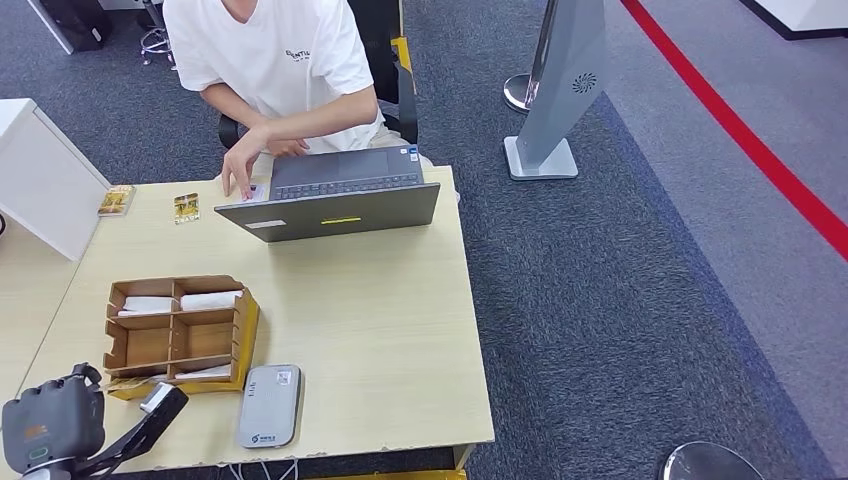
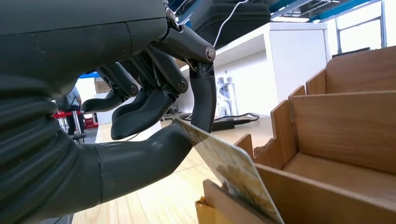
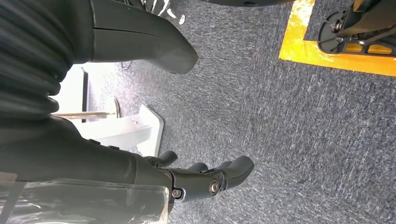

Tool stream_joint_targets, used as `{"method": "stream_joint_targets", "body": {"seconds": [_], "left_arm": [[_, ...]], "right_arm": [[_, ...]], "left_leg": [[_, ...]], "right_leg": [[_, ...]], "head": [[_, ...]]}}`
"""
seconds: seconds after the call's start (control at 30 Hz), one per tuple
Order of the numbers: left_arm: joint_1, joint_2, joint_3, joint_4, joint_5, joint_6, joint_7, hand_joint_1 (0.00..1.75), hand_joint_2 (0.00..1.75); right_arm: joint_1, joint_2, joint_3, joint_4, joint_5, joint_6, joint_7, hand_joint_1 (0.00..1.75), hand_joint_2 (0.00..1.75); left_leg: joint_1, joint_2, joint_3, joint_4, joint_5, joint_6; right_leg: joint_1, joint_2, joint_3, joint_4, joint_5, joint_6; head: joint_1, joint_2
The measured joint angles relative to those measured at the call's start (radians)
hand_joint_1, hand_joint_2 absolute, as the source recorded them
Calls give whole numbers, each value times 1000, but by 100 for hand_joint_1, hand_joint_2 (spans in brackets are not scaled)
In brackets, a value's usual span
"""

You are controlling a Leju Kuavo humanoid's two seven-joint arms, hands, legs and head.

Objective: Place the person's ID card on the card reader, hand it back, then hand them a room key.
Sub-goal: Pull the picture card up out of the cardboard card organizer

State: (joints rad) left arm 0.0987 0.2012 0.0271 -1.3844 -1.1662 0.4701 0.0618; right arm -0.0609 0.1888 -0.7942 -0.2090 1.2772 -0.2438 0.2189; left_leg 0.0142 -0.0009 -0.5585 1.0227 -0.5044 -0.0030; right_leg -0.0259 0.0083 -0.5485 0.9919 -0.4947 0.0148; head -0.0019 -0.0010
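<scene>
Left hand (image 2: 154, 112) pinched a card (image 2: 233, 172) at the near corner of the wooden organizer (image 1: 180, 330), lower left of the head frame.

The thumb and one finger clamped the card's edge, its far end resting among the tray's front dividers. The card reader (image 1: 269, 405) lay just right of the tray, on the desk (image 1: 380, 330). At upper centre a person's hand (image 1: 240, 165) touched a small card beside the laptop (image 1: 335, 195). Right hand (image 3: 205, 179) hung over carpet, fingers slightly curled and apart, gripping nothing.
</scene>
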Motion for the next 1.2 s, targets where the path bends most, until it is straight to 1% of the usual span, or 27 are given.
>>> {"method": "stream_joint_targets", "body": {"seconds": [0.37, 0.5, 0.73, 1.2], "left_arm": [[2, 22, 0, -91, 5, -4, 3, 175, 175], [2, 23, 0, -100, 8, -11, 2, 0, 175], [3, 23, -3, -100, 7, -40, 15, 0, 175], [3, 23, -5, -100, 7, -45, 16, 0, 175]], "right_arm": [[0, 0, -2, 0, -3, 0, -6, 0, 175], [0, 0, -2, 0, -3, -1, -7, 0, 175], [0, 0, -5, 0, -3, -4, -7, 0, 175], [0, 0, -12, 0, -3, -5, -7, 0, 175]], "left_leg": [[0, 0, 0, 0, 0, 0], [0, 0, 0, 0, 0, 0], [0, 0, 0, 0, 0, 0], [0, 0, 0, 0, 0, 0]], "right_leg": [[0, 0, 0, 0, 0, 0], [0, 0, 0, 0, 0, 0], [0, 0, 0, 0, 0, 0], [0, 0, 0, 0, 0, 0]], "head": [[0, 0], [0, 0], [0, 0], [0, 0]]}}
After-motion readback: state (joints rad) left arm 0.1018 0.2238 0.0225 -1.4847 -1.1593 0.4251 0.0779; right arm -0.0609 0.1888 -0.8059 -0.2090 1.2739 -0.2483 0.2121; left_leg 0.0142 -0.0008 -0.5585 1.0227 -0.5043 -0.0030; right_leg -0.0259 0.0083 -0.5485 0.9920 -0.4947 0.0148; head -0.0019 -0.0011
